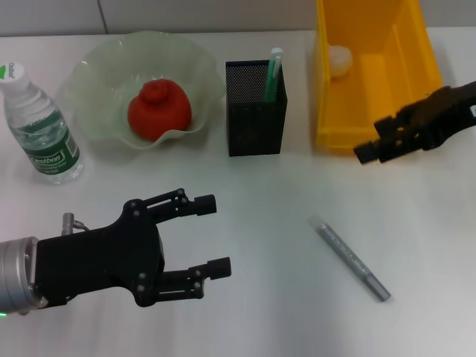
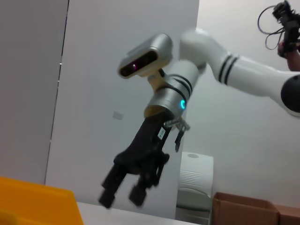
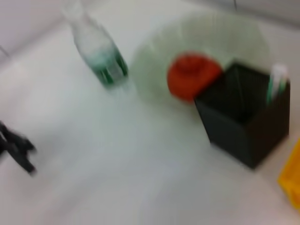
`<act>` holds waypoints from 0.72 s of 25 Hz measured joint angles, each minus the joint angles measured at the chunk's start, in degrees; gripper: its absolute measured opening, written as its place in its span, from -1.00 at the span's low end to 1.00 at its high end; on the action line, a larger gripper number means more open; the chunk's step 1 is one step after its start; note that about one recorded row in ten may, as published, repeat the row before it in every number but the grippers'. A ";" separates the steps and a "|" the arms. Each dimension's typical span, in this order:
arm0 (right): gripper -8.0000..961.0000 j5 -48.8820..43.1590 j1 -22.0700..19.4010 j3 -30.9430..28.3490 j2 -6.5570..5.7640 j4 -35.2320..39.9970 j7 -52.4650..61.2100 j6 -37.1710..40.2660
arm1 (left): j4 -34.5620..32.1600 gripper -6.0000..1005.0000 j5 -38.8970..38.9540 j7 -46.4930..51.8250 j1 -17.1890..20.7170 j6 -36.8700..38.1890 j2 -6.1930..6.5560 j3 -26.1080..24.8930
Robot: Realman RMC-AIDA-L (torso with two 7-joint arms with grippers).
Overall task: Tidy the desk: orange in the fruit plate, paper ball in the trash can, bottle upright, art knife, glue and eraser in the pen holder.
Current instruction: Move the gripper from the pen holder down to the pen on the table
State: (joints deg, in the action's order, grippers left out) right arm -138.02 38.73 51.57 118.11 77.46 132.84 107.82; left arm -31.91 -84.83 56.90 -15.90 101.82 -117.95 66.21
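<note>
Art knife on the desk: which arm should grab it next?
Probably right. The art knife lies on the robot's right side, below the right gripper by the trash can. The open left gripper is farther away.

The trash can (image 1: 372, 111) runs off the head view's top edge; the right wrist view blurs the bottle (image 3: 98, 54).

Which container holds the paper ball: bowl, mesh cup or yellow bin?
The yellow trash can; the paper ball lies in its far corner. The others hold none.
</note>
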 joint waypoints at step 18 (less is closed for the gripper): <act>0.58 -14.35 15.58 31.85 1.48 -17.92 17.61 -6.00 | 0.84 0.60 0.11 -0.34 -0.38 -1.52 -0.35 -0.02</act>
State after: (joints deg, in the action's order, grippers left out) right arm -152.37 54.32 83.43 119.60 59.54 150.45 101.82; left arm -31.08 -84.72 56.56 -16.28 100.31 -118.30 66.18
